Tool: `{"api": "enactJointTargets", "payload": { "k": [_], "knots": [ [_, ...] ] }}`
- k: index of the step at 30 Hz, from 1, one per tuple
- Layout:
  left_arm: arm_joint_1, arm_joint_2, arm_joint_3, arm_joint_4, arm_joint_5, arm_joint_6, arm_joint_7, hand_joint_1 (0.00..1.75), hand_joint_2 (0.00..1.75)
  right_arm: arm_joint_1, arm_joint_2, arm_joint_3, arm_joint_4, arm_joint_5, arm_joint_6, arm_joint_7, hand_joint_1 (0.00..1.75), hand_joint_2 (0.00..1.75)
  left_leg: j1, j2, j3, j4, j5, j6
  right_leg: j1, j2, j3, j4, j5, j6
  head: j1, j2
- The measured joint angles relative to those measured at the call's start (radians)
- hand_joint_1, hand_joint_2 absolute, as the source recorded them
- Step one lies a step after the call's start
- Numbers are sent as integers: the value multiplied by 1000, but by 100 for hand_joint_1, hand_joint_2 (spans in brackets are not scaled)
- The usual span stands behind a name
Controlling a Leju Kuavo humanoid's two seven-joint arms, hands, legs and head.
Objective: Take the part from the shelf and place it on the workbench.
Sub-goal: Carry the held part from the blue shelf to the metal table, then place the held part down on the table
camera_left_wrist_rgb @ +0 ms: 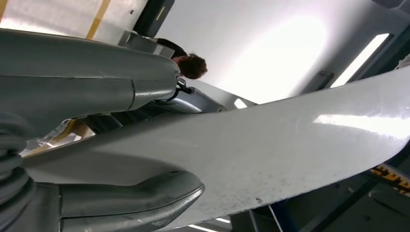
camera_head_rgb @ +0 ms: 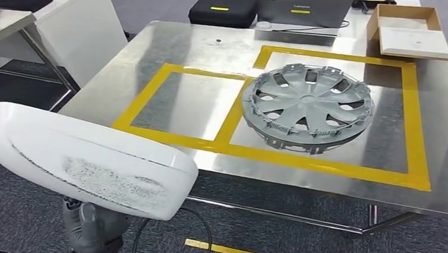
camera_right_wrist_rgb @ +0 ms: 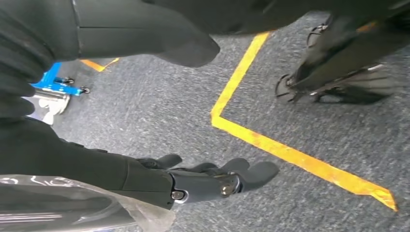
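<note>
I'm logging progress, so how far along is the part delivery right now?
The pick looks done: the left hand holds the long white plastic panel, off any shelf. Still to do: setting it on the steel workbench, where a grey wheel cover already lies. The right hand hangs open.

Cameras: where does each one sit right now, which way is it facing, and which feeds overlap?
Head view: high on the body, facing forward and down at the metal workbench with the grey wheel cover; the left hand grips the white part from below.
Left wrist view: behind the left hand, facing up along the white part toward the ceiling.
Right wrist view: behind the right hand, facing the grey carpet and its yellow floor tape.
Shared: head and left wrist views both show the white part and left hand.
</note>
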Motion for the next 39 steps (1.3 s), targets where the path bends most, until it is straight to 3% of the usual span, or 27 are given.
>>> {"api": "enactJointTargets", "payload": {
  "k": [1, 2, 4, 6, 9, 11, 12, 14, 15, 16, 17, 18, 20, 21, 23, 26, 28, 30, 31, 32, 34, 36, 39],
  "knots": [
    [0, 0, 0, 0, 0, 0, 0, 175, 175, 3, 0, 0, 0, 1, 0, 2, 0, 175, 0, -2, 6, 0, -6, 0, 0, 0, -31, 22, 15, 1, 1, 0],
    [0, 0, 0, 0, 0, 0, 0, 175, 175, 5, 0, 0, 0, 2, 0, 4, 0, 175, 0, -4, 14, 0, -13, -1, -1, 0, -41, 4, 51, 1, 1, 0],
    [0, 0, 0, 0, 2, 0, 0, 175, 175, 7, 0, 0, 0, 3, 0, 5, 0, 175, 0, -7, 35, 0, -29, -7, -3, 1, -15, -109, 146, 0, 2, 0],
    [0, 0, 0, 0, 5, 0, 0, 175, 175, 7, 0, 0, 0, 4, 0, 6, 0, 175, -4, -8, 46, 2, -45, -18, -1, 2, 25, -203, 187, -6, 1, 0],
    [1, 0, 0, -1, 7, 0, 0, 175, 175, 7, 1, 0, 1, 4, 0, 7, 0, 175, -5, -8, 53, -4, -56, -32, 3, 2, 42, -223, 176, -23, -5, 0],
    [1, 0, 0, -3, 7, -1, 0, 175, 175, 7, 2, 0, 1, 4, 0, 7, 0, 175, -4, -5, 48, 22, -73, -41, 0, 2, 53, -229, 170, -36, -9, 0],
    [1, 1, 0, -4, 7, -1, 0, 175, 175, 7, 2, 0, 1, 4, 0, 7, 0, 175, -4, -4, 27, 65, -91, -46, -2, 1, 62, -232, 166, -43, -12, 0],
    [1, 1, 1, -5, 7, -1, 0, 175, 175, 5, 2, 0, 1, 4, -1, 7, 0, 175, -3, -3, -50, 203, -136, -50, -2, 0, 75, -234, 156, -51, -16, 0],
    [1, 1, 1, -5, 7, -1, 0, 175, 175, 4, 2, 0, 1, 4, -1, 7, 0, 175, -3, -3, -92, 264, -148, -51, -2, 0, 81, -234, 151, -52, -16, 0],
    [1, 1, 1, -5, 7, -2, 0, 175, 175, 4, 2, 0, 1, 4, -1, 6, 0, 175, -3, -3, -120, 295, -141, -49, -1, 1, 89, -234, 145, -53, -16, 0],
    [1, 1, 1, -5, 3, -4, 0, 175, 175, 5, 2, 0, 1, 1, -1, 3, 0, 175, -3, -3, -131, 288, -112, -46, -1, 2, 98, -234, 139, -52, -16, 0],
    [1, 1, 1, -6, -3, -3, 0, 175, 175, 6, 2, -1, 1, -7, -3, -2, 0, 175, -4, -5, -124, 244, -67, -41, 0, 7, 108, -234, 134, -51, -16, 0],
    [1, 2, 1, -7, -32, 18, 0, 175, 175, 4, 4, -11, 1, -34, -9, -21, 0, 175, -7, -28, -85, 116, 19, -27, 0, 17, 118, -235, 122, -44, -15, 0],
    [1, 4, -2, -8, -56, 52, 0, 175, 175, 1, 6, -19, 1, -48, -14, -32, 0, 175, -8, -40, -66, 66, 37, -23, 0, 24, 117, -235, 118, -38, -15, 0],
    [-5, 14, -18, -8, -118, 165, 0, 175, 175, -5, 8, -36, 1, -64, -22, -48, 0, 175, -12, -47, -48, 27, 32, -20, -3, 34, 111, -241, 115, -25, -16, 0],
    [-33, 40, -72, -5, -198, 359, 0, 175, 175, -5, 8, -50, 1, -68, -27, -55, 0, 175, -6, -29, -32, 1, 33, -13, -5, 38, 109, -238, 107, -10, -15, 0],
    [-69, 69, -125, 8, -243, 480, 0, 175, 175, -6, 8, -56, 1, -63, -24, -55, 0, 175, -2, -14, -24, -11, 34, -7, -4, 25, 65, -157, 66, -5, -10, 0],
    [-112, 110, -184, 26, -284, 582, 0, 175, 175, -7, 8, -59, 1, -55, -19, -54, 0, 175, -2, -3, -21, -11, 29, -4, -4, 15, -16, -28, 21, 0, -7, 0],
    [-131, 128, -211, 35, -303, 622, 0, 175, 175, -6, 8, -60, 1, -52, -23, -53, 0, 175, -3, 0, -18, -11, 25, -4, -4, 13, -44, 7, 20, 3, -8, 0],
    [-149, 145, -235, 45, -322, 658, 0, 175, 175, -5, 8, -61, 1, -51, -31, -53, 0, 175, -3, 3, -14, -11, 21, -4, -4, 11, -55, 9, 40, 4, -7, 0],
    [-183, 171, -273, 66, -365, 719, 0, 175, 175, -4, 5, -66, 1, -52, -49, -52, 0, 175, -2, 4, -1, -11, 12, -8, -4, 6, -19, -95, 123, 3, -7, 0],
    [-214, 194, -298, 89, -419, 760, 0, 175, 175, -7, 2, -71, 1, -51, -55, -49, 0, 175, -6, 4, 8, -9, 3, -16, -2, 0, 33, -209, 178, -4, -7, 0],
    [-255, 228, -309, 127, -511, 766, 0, 175, 175, -13, 0, -75, 1, -43, -49, -45, 0, 175, -8, 4, 12, -9, -1, -29, 3, 0, 54, -245, 183, -20, -9, 0]
  ]
}}
